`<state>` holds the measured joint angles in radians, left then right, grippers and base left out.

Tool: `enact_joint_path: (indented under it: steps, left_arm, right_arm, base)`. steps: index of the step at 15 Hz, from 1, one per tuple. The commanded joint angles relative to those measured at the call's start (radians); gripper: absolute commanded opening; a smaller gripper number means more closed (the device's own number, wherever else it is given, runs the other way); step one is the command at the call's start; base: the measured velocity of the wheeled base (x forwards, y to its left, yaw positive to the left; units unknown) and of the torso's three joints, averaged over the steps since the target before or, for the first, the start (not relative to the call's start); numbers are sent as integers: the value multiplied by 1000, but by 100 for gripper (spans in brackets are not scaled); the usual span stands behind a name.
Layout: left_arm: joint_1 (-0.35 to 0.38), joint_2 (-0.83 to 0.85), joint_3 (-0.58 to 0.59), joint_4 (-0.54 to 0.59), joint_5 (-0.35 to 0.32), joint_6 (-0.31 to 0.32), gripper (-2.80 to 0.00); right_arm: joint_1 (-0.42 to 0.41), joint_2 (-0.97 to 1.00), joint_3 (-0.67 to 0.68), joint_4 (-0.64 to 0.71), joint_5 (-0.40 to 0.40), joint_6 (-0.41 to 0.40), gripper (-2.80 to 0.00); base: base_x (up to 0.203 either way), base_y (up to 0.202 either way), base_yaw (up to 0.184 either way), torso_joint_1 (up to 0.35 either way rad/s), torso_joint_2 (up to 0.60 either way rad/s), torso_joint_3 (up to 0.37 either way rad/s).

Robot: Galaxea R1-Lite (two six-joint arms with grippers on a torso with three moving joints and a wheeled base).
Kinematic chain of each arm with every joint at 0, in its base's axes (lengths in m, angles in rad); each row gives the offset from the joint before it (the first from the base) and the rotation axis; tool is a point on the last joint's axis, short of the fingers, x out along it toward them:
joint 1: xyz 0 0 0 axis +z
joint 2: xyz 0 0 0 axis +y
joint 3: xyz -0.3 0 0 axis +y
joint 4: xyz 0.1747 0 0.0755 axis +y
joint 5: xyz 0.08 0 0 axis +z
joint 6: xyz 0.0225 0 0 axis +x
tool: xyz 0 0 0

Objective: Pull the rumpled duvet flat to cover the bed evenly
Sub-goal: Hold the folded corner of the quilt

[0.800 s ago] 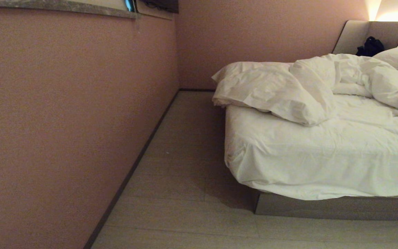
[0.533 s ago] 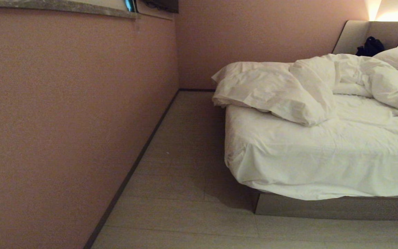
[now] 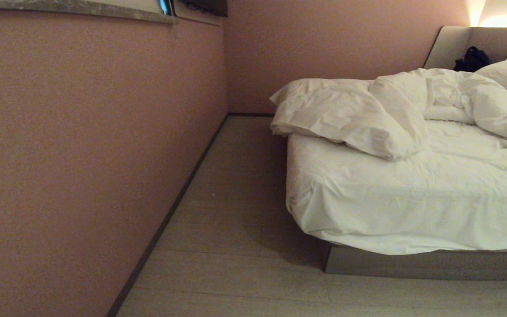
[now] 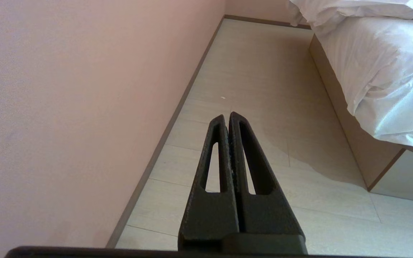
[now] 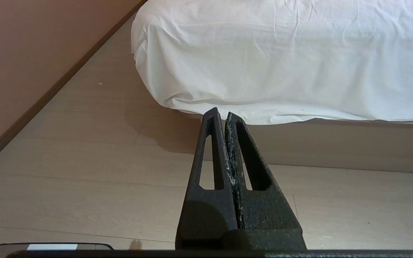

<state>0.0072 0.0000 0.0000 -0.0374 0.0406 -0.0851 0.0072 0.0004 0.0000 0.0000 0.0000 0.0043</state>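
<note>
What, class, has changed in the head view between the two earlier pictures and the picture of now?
Nothing has visibly changed. The duvet lies bunched toward the head of the bed as before, and the view itself has not shifted. Both grippers are outside the head view: the left gripper and the right gripper hang over the floor, jaws shut, holding nothing.
</note>
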Motion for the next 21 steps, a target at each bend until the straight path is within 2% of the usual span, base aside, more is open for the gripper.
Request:
enact_joint_path:
  steps: [1, 6, 18, 21]
  left_arm:
    - [0, 0, 0, 0, 1, -1, -280]
    - [0, 0, 0, 1, 1, -1, -280]
    - [0, 0, 0, 1, 1, 1, -280]
    - [0, 0, 0, 1, 1, 4, -280]
  right_arm:
    - [0, 0, 0, 0, 0, 0, -280]
    - [0, 0, 0, 0, 0, 0, -280]
    - [0, 0, 0, 0, 0, -1, -280]
    - [0, 0, 0, 0, 0, -1, -280]
  base:
    - [0, 0, 0, 0, 0, 0]
    - [25, 0, 0, 0, 0, 1]
    - [195, 0, -1, 3, 3, 2]
    - [35, 0, 0, 4, 1, 0]
